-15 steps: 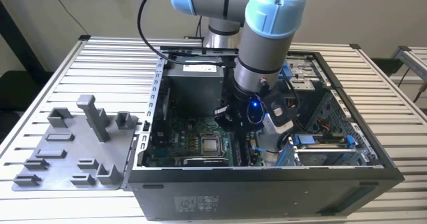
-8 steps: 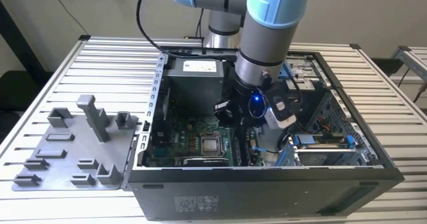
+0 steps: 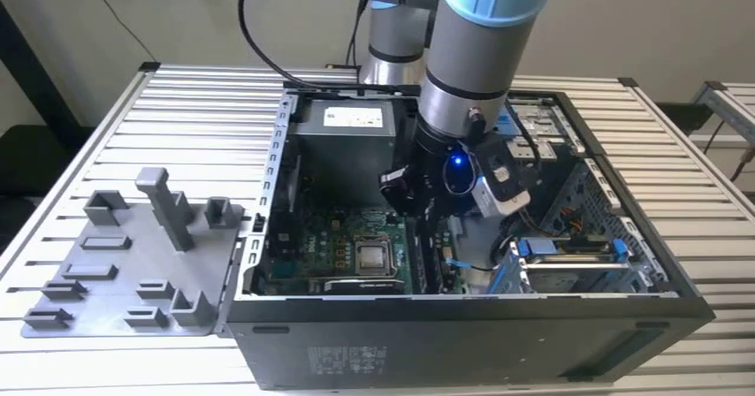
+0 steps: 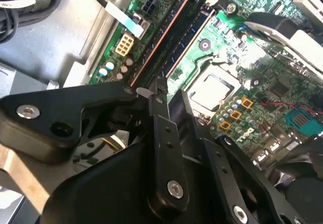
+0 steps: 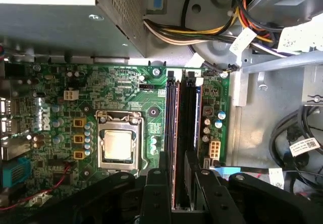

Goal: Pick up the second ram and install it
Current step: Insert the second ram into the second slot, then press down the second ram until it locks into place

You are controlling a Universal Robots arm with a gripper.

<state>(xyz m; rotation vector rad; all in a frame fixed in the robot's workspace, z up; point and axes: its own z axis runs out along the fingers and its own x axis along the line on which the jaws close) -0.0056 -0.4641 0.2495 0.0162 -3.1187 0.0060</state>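
- The silver and blue robot arm reaches down into an open black metal computer box.
- The computer box lies on a worktop of long grey metal slats.
- The black claw is low over the green circuit board inside the box.
- The claw's two fingers are close together, but they do not yet pinch the near end of the second ram between them.
- The second ram is a long thin stick with a copper-coloured edge.
- It lies along the row of long memory slots on the green board, lined up with them.
- It cannot be told if the stick is pushed all the way down into its slot.
- A square silver chip sits on the board beside the slots.
- A grey metal power box fills the far corner of the case.
- A flat grey plastic holder with small posts lies on the worktop, on the exterior view's left of the computer box.
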